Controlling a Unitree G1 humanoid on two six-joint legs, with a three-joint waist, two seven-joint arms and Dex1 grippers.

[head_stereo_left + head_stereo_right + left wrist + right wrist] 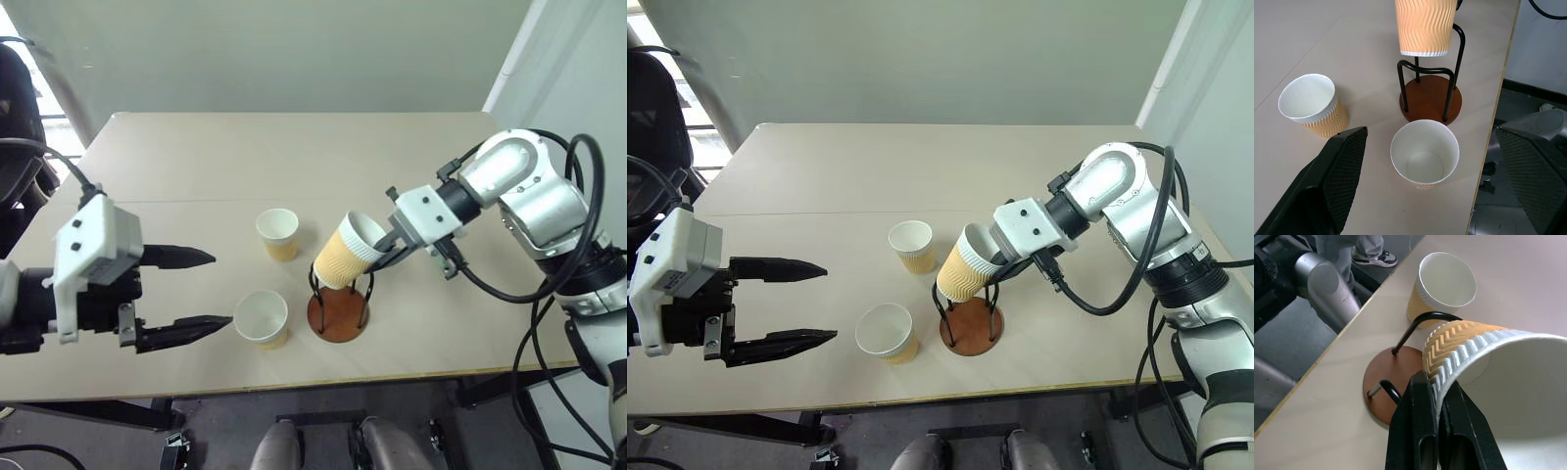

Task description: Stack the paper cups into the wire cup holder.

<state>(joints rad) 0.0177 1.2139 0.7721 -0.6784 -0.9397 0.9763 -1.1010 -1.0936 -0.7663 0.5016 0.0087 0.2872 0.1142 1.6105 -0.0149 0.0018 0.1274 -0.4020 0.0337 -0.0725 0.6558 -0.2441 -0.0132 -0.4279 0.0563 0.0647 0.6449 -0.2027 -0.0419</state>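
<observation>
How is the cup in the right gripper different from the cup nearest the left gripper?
The held cup is pinched at its rim by the right gripper, tilted above the wire cup holder; the near cup stands upright on the table, untouched. The held cup's mouth faces sideways; the near cup's mouth faces up. Both are alike: rippled tan outside, white inside.

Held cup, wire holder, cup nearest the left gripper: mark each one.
Held cup (345,257), left eye view, ribbed side wall.
Wire holder (336,315), left eye view, wooden base.
Near cup (260,315), left eye view, white inside.
</observation>
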